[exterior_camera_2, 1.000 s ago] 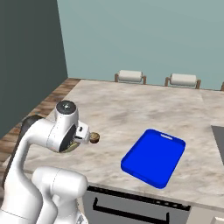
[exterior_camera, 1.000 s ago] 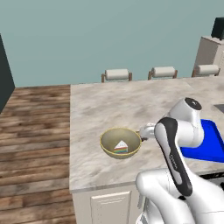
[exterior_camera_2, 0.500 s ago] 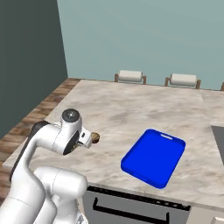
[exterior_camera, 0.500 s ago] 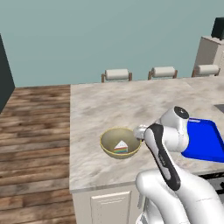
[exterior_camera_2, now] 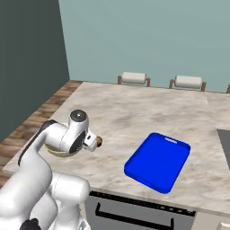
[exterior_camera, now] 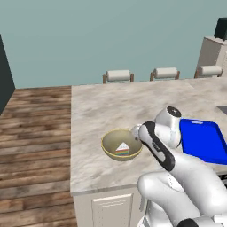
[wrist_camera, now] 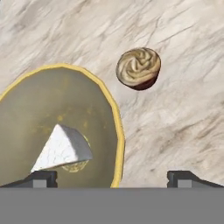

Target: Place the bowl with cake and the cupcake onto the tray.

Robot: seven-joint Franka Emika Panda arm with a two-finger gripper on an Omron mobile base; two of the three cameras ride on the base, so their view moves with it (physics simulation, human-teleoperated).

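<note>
the gripper [wrist_camera: 112,177] hangs just above the marble counter [exterior_camera: 97,106], its two dark fingertips [wrist_camera: 41,178] spread wide with nothing between them. in the hand view one tip sits over the bowl's inside and the other over bare counter, so the jaws straddle the bowl's yellow rim.

the bowl with cake [exterior_camera: 121,144] rests on the counter near its front edge, toward the left end; the white wedge of cake [wrist_camera: 63,148] with coloured layers lies inside it. the cupcake [wrist_camera: 138,68] stands just beside the bowl, apart from its rim, and shows in the right base view next to the arm's wrist [exterior_camera_2: 98,142]. the blue tray [exterior_camera_2: 158,161] lies well apart to the right on the same counter, with nothing on it.

judging by this, neither item has been moved yet and the step in hand is the approach to the first pick, most likely the bowl by its rim. the next move calls for lowering until the rim sits between the fingers, closing firmly, then lifting level so the cake stays put, and keeping clear of the cupcake.
</note>
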